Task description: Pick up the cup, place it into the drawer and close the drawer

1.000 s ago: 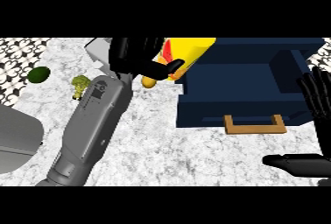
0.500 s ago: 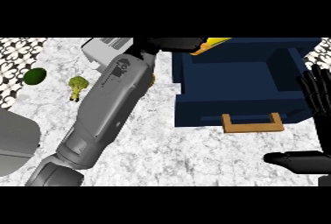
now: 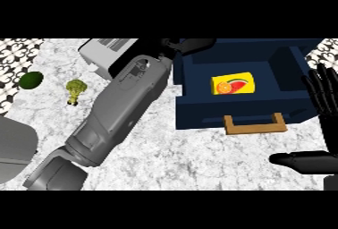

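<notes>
A yellow cup [image 3: 232, 85] with a fruit print lies inside the open dark blue drawer [image 3: 198, 114], free of both hands. My left hand [image 3: 190, 45] is at the drawer's far left corner, above and left of the cup, with its fingers relaxed and nothing in them. Its grey forearm [image 3: 119, 107] runs diagonally across the counter. At the view's right edge my right hand [image 3: 325, 100] rests open with its fingers up, just right of the drawer. The drawer's wooden handle [image 3: 255, 124] faces me.
A broccoli floret [image 3: 76, 90] and a round dark green fruit [image 3: 30, 80] lie on the marble counter at the left. A white and grey appliance [image 3: 107, 51] stands at the back, partly behind my left arm. A grey rounded object [image 3: 14, 147] sits at the left edge.
My left hand carried the cup rightward over the drawer and let it go. The cup now lies in the drawer. The right hand has stayed where it was.
</notes>
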